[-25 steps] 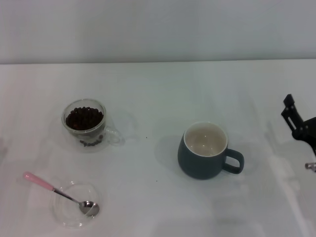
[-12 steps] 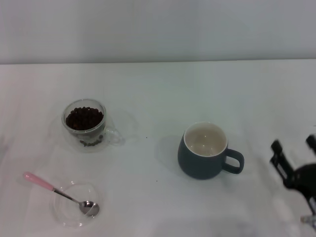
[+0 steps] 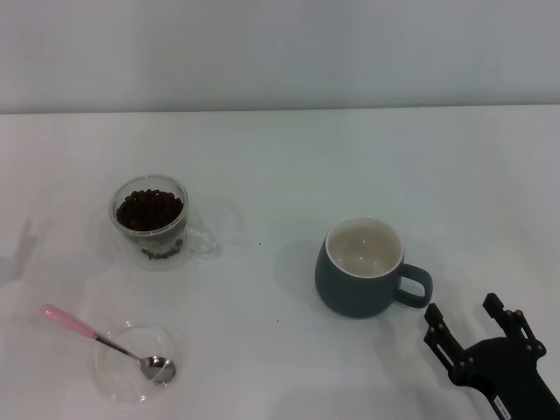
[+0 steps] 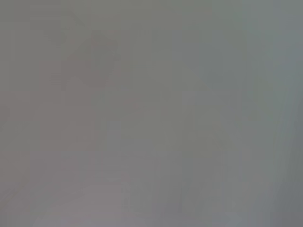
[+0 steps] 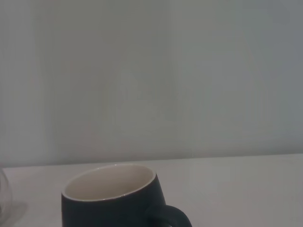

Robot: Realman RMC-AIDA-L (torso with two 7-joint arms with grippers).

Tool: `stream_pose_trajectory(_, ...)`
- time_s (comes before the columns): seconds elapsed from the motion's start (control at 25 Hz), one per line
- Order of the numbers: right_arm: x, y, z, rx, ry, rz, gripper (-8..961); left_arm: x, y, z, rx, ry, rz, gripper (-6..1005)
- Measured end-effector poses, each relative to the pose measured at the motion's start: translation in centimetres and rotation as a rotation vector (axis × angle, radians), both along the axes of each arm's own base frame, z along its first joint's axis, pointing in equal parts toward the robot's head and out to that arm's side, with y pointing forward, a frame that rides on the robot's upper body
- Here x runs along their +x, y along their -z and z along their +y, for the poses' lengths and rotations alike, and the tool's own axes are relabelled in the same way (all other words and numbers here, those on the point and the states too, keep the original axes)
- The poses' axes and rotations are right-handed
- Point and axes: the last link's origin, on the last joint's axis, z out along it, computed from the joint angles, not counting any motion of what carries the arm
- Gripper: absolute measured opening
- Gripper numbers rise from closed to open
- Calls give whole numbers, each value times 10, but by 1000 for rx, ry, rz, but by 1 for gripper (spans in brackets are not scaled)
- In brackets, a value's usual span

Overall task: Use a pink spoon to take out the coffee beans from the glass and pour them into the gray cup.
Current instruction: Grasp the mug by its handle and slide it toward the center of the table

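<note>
The glass [image 3: 150, 219] stands at the left of the white table, filled with dark coffee beans [image 3: 150, 209]. The pink spoon [image 3: 105, 343] lies at the front left, its metal bowl resting in a flat clear saucer [image 3: 131, 362]. The gray cup [image 3: 361, 267] stands at centre right, its cream inside bare and its handle pointing right; it also shows in the right wrist view [image 5: 113, 198]. My right gripper [image 3: 472, 328] is open at the front right, just beyond the cup's handle. My left gripper is out of view.
The white table [image 3: 280, 157] runs back to a pale wall. A few tiny dark specks lie between the glass and the cup. The left wrist view shows only a blank grey surface.
My right gripper has come down from the right edge to the front right, toward the cup's handle. The glass, spoon and cup have not moved.
</note>
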Motion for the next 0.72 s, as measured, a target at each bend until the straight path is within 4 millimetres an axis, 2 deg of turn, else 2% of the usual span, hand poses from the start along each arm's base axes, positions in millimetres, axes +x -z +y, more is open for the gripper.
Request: stream_pose_trajectory(0.72,-10,11,27,-23,44,33,857,2,-3,7,12,0,-2,848)
